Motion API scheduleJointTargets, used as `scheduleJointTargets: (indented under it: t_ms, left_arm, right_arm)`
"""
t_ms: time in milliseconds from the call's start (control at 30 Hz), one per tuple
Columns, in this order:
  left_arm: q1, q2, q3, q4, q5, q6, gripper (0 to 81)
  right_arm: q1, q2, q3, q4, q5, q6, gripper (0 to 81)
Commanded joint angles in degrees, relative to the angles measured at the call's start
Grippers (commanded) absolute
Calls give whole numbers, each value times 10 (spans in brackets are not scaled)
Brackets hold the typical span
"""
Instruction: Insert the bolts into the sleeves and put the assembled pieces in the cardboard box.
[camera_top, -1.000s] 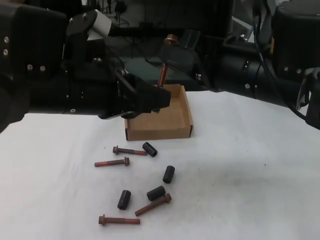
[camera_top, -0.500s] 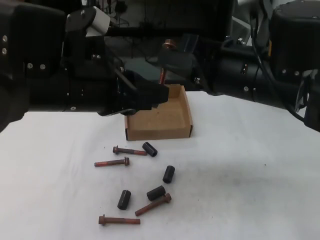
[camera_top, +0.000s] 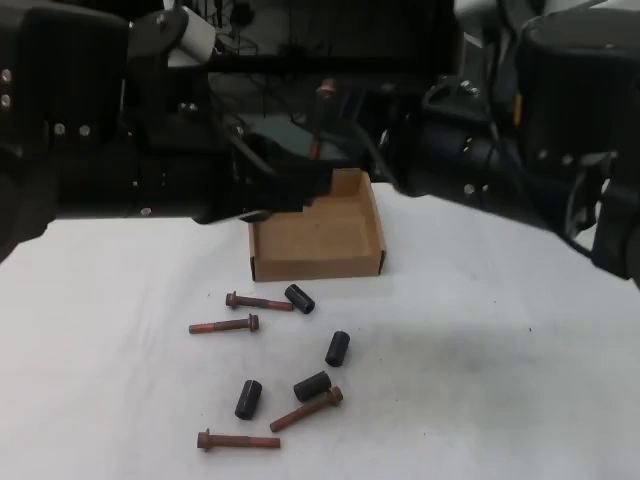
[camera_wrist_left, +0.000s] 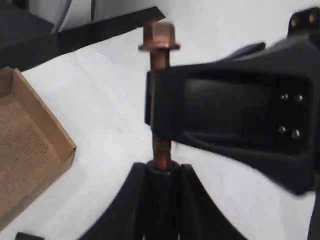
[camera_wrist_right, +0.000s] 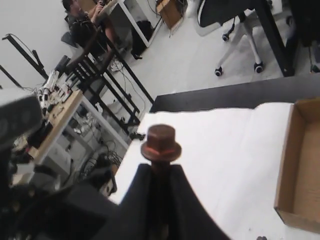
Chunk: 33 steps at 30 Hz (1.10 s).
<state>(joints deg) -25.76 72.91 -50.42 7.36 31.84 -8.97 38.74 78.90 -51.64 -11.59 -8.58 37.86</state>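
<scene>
Above the cardboard box (camera_top: 330, 240), my right gripper (camera_top: 345, 112) is shut on a rusty bolt (camera_top: 318, 125) held upright, head up. My left gripper (camera_top: 303, 187) sits just below it, shut on a black sleeve. In the left wrist view the bolt (camera_wrist_left: 160, 60) runs down through the right gripper (camera_wrist_left: 162, 107) and its tip enters the sleeve (camera_wrist_left: 161, 192) between my left gripper's (camera_wrist_left: 161, 170) fingers. The right wrist view shows the bolt head (camera_wrist_right: 160, 142) standing above my right gripper (camera_wrist_right: 160, 172). How deep the bolt sits in the sleeve is hidden.
On the white cloth in front of the box lie several loose bolts (camera_top: 258, 301) (camera_top: 225, 325) (camera_top: 305, 409) (camera_top: 238, 440) and several black sleeves (camera_top: 299, 298) (camera_top: 337, 348) (camera_top: 312, 386) (camera_top: 248, 399). The box (camera_wrist_right: 300, 165) looks empty. The cloth's right half is bare.
The right arm has swung left and nearer the camera, carrying the bolt a little left and down towards the left gripper. The left arm has barely shifted.
</scene>
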Motion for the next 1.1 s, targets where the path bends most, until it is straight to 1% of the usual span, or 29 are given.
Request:
scheduleJointTargets:
  t_ms: [0,167,233,433,467,500,533,567,633,667,867,1067]
  left_arm:
    - [-1,-8,-9,-25,-19,-1,17]
    - [-1,-8,-9,-47,-25,-1,17]
    - [-1,-8,-9,-51,-25,-1,17]
    - [-1,-8,-9,-51,-25,-1,17]
    - [-1,-8,-9,-51,-22,-1,17]
    - [-1,-8,-9,-51,-22,-1,17]
    - [-1,-8,-9,-51,-22,-1,17]
    - [-1,-8,-9,-51,-22,-1,17]
    - [-1,-8,-9,-51,-22,-1,17]
    - [-1,-8,-9,-51,-22,-1,17]
    - [-1,-8,-9,-51,-22,-1,17]
    - [-1,-8,-9,-51,-22,5,17]
  right_arm:
    - [17,-12,-3,0,-24,-7,4]
    - [17,-20,-3,37,-30,-11,4]
    - [17,-21,-3,37,-35,-24,4]
    - [17,-22,-3,37,-46,-28,4]
    - [17,-22,-3,37,-46,-37,43]
    - [17,-22,-3,37,-46,-38,104]
    - [17,-22,-3,37,-46,-37,239]
    - [17,-22,-3,37,-46,-36,354]
    - [17,-22,-3,37,-40,-25,661]
    - [17,-22,-3,38,-30,-14,700]
    - [7,-22,-3,49,-20,-9,700]
    - [-25,-25,-3,49,-27,-9,700]
